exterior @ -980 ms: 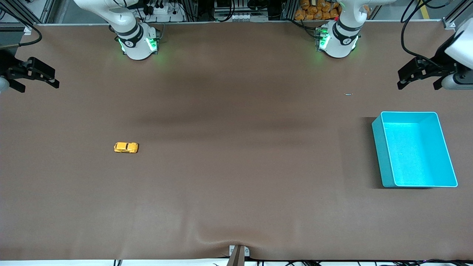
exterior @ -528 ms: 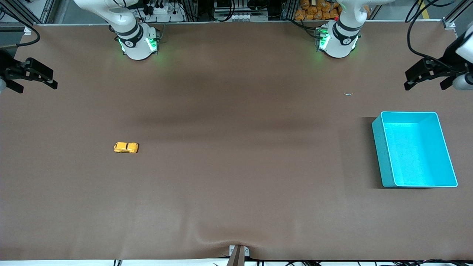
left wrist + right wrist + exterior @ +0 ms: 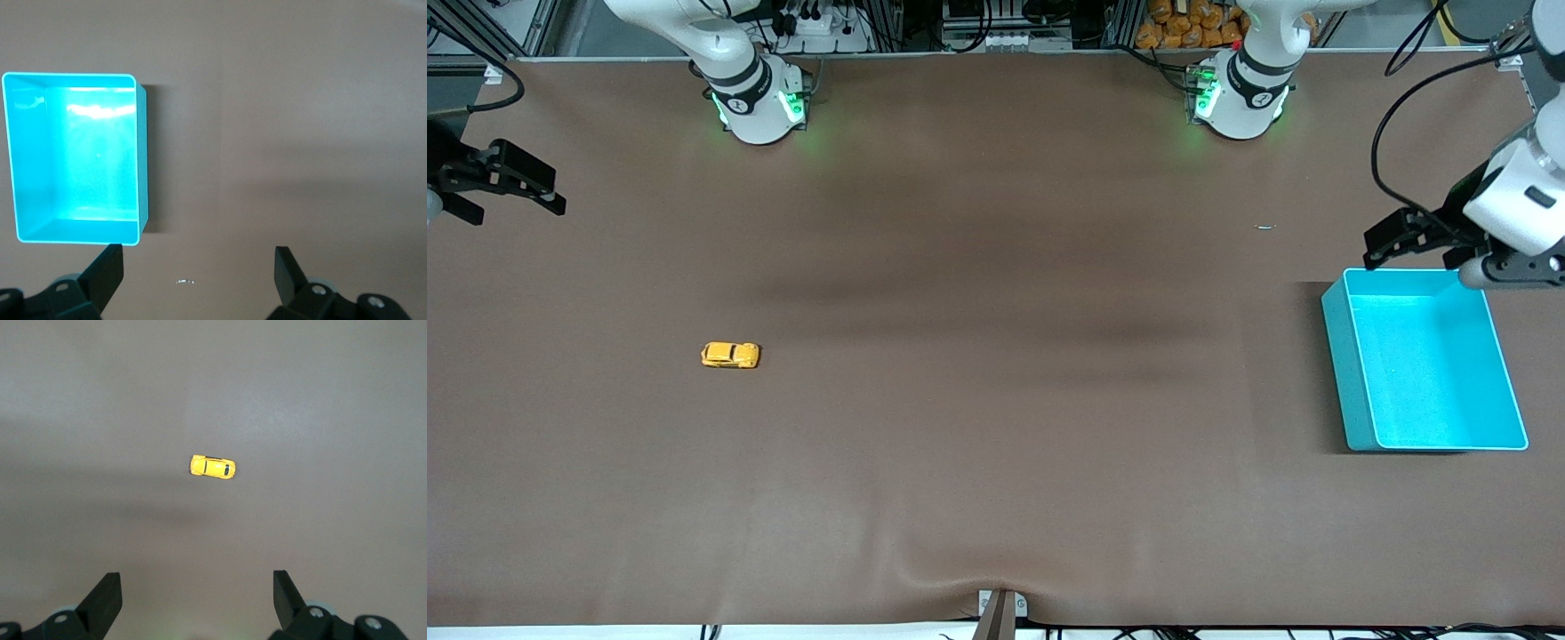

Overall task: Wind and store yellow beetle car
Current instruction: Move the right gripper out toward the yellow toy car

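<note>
The yellow beetle car (image 3: 730, 355) stands alone on the brown table toward the right arm's end; it also shows in the right wrist view (image 3: 213, 467). My right gripper (image 3: 516, 187) hangs open and empty in the air over the table's end on the right arm's side, well apart from the car. My left gripper (image 3: 1392, 242) is open and empty over the table beside the turquoise bin's (image 3: 1343, 356) corner that lies farthest from the front camera. The bin also shows in the left wrist view (image 3: 143, 153) and holds nothing.
A tiny pale scrap (image 3: 1265, 227) lies on the table between the left arm's base (image 3: 1240, 93) and the bin; it also shows in the left wrist view (image 3: 185, 282). The right arm's base (image 3: 758, 102) stands at the table's edge.
My left gripper has moved from the table's end toward the bin and now hangs at its corner. The right gripper and the car have hardly moved.
</note>
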Robot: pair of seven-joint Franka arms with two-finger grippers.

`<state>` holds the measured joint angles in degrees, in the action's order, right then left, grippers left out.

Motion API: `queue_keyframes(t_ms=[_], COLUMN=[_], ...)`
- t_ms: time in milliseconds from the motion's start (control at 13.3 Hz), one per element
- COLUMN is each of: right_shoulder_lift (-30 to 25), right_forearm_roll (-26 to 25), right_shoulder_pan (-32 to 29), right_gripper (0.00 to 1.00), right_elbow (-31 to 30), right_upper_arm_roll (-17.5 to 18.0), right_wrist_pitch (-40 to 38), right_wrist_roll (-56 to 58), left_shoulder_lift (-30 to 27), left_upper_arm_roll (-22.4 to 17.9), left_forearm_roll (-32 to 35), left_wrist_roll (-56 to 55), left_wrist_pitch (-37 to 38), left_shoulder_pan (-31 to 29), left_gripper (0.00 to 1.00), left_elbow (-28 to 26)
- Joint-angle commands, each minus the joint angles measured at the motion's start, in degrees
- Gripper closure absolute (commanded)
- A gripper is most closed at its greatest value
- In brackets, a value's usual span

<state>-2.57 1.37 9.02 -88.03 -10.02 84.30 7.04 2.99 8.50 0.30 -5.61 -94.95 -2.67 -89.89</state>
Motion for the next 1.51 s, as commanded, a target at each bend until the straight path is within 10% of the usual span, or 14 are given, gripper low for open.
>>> queue_keyframes(t_ms=[0, 829, 1432], right_shoulder_lift=[-0.33, 0.55, 8.17], right_forearm_roll=[-0.14, -0.49, -1.8], right_shoulder_pan=[0.83, 2.23, 3.82], right_gripper=[0.0, 0.0, 0.0], right_elbow=[0.05, -2.84, -25.17], right_upper_arm_roll=[-0.7, -0.44, -0.44], right_wrist_pitch=[0.08, 1.03, 28.88], right_wrist_roll=[0.08, 1.47, 38.26], left_shoulder_lift=[-2.02, -4.05, -2.99], left_upper_arm_roll=[0.29, 0.99, 0.38], left_forearm_roll=[-1.36, -0.92, -0.65], left_wrist_roll=[0.07, 0.6, 0.25], left_wrist_pitch=[-1.9, 1.79, 3.28], left_shoulder_pan=[-0.32, -0.84, -1.2], left_gripper=[0.0, 0.0, 0.0], left_elbow=[0.42, 0.24, 0.33])
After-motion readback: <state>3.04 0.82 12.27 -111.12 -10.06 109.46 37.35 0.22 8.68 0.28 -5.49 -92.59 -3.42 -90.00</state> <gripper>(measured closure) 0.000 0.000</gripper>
